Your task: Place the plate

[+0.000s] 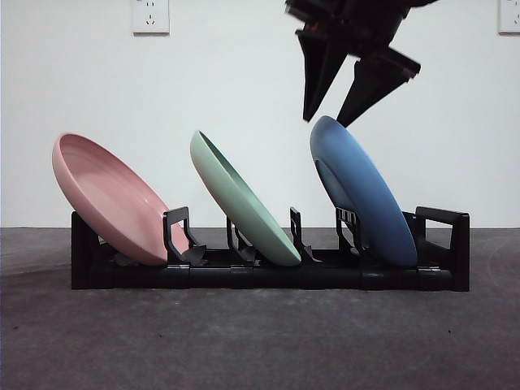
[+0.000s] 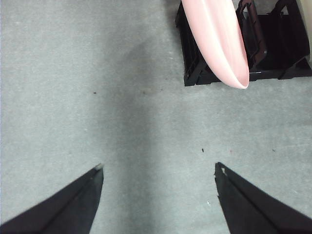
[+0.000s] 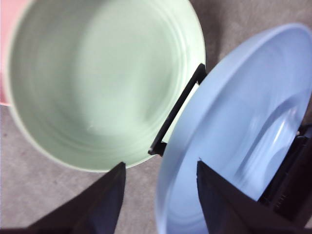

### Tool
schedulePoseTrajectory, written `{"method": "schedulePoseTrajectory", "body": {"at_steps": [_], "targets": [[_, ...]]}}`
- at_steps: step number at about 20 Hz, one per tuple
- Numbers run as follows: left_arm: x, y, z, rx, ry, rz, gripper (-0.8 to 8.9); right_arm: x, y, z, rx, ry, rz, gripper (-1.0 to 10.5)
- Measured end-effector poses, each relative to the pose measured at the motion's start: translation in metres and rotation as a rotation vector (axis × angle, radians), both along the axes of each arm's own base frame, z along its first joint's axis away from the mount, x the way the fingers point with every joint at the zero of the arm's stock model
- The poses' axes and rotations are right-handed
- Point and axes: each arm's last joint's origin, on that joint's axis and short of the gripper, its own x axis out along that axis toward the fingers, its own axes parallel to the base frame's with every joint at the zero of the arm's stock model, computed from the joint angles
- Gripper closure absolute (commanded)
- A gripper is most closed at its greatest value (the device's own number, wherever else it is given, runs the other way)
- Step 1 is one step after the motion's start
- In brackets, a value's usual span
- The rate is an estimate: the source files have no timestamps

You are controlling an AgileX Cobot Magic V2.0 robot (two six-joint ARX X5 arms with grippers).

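Hovering at the blue plate's (image 1: 361, 191) twelve o'clock, the right gripper (image 1: 335, 114) has jaws apart; the plate leans in the rack (image 1: 268, 272). Only the left wrist view shows the left gripper (image 2: 158, 175), spread over bare surface (image 2: 97, 97).

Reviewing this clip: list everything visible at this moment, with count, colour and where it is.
pink plate: 1, pink, leaning in the rack's end slot away from the blue one
green plate: 1, pale green, leaning in the middle slot
blue plate: 1, blue, leaning in the other end slot
rack: 1, black, on the table
table: 1, grey
wall sockets: 2, white, on the wall
right gripper: 1, black, open astride the blue plate's top rim
left gripper: 1, black, open over bare table beside the rack's pink end
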Motion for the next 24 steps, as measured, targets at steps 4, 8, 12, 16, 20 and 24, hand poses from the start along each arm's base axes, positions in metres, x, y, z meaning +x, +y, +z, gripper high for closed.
{"method": "schedulePoseTrajectory", "body": {"at_steps": [4, 8, 12, 16, 20, 24], "targets": [[0.0, 0.0, 0.0, 0.0, 0.0, 0.0, 4.47, 0.006, 0.003, -0.01, -0.01, 0.018, 0.0, 8.5], [0.0, 0.0, 0.0, 0.0, 0.0, 0.0, 4.47, 0.007, 0.004, -0.009, -0.006, 0.011, -0.001, 9.1], [0.0, 0.0, 0.0, 0.0, 0.002, 0.0, 4.47, 0.006, 0.004, -0.009, 0.002, 0.025, -0.003, 9.3], [0.0, 0.0, 0.0, 0.0, 0.002, 0.0, 4.47, 0.004, 0.004, 0.006, 0.03, 0.03, 0.013, 9.3], [0.0, 0.0, 0.0, 0.0, 0.002, 0.0, 4.47, -0.014, -0.003, 0.046, 0.15, -0.02, 0.069, 9.3], [0.0, 0.0, 0.0, 0.0, 0.002, 0.0, 4.47, -0.04, -0.013, 0.077, 0.206, -0.076, 0.132, 9.3]]}}
